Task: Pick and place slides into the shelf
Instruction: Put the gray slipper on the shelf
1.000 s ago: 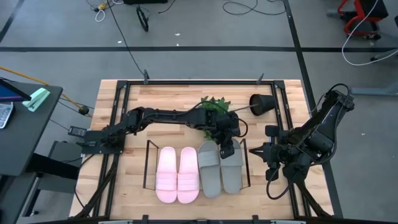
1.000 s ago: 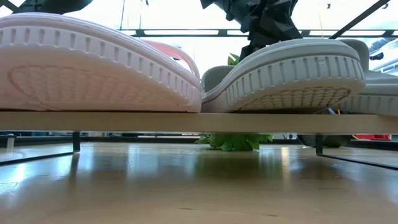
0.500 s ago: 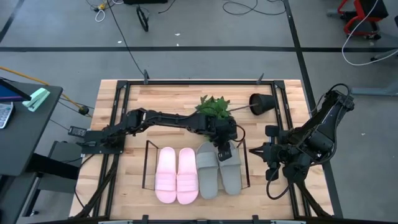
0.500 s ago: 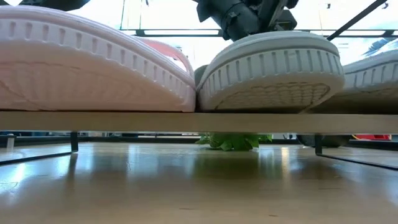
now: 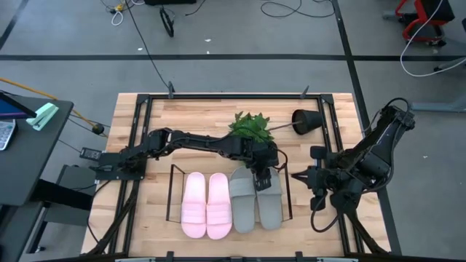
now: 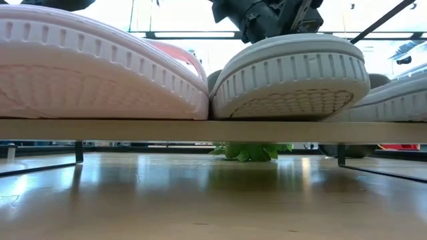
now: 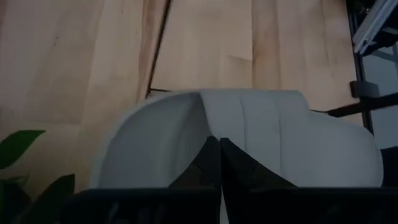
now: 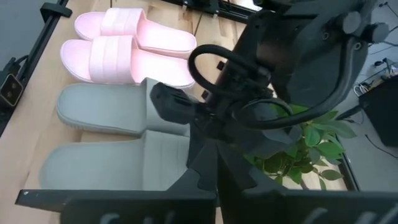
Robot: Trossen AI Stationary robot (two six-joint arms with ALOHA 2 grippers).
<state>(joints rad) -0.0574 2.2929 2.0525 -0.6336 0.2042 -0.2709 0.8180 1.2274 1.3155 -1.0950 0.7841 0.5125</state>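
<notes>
Four slides lie side by side on the shelf [image 5: 172, 191]. The pink pair [image 5: 207, 205] is on the left and the grey pair on the right, their near ends showing in the low view on the shelf's level deck [image 6: 213, 130]. My left gripper [image 5: 262, 180] is shut and slants down onto the far end of the right grey slide [image 5: 270, 204]. The left grey slide [image 5: 242, 202] lies close beside it. My right gripper [image 5: 297, 177] hangs shut above the table, right of the shelf, touching nothing. My left gripper presses its shut fingertips [image 7: 219, 158] against the wide strap [image 7: 249, 124] of the right grey slide, at the slide's far end. It comes from the far side, slanting down. The slide lies flat with its sole [image 6: 293, 87] on the shelf's deck.
A green leafy plant [image 5: 251, 127] lies just beyond the shelf, with a tipped black pot [image 5: 306, 120] to its right. A black frame [image 5: 138, 131] edges the wooden table. My right arm [image 5: 364, 164] stands close to the shelf's right side.
My left gripper has gone down, staying shut. The right grey slide has shifted slightly on the shelf. It now lies straight beside the other grey slide.
</notes>
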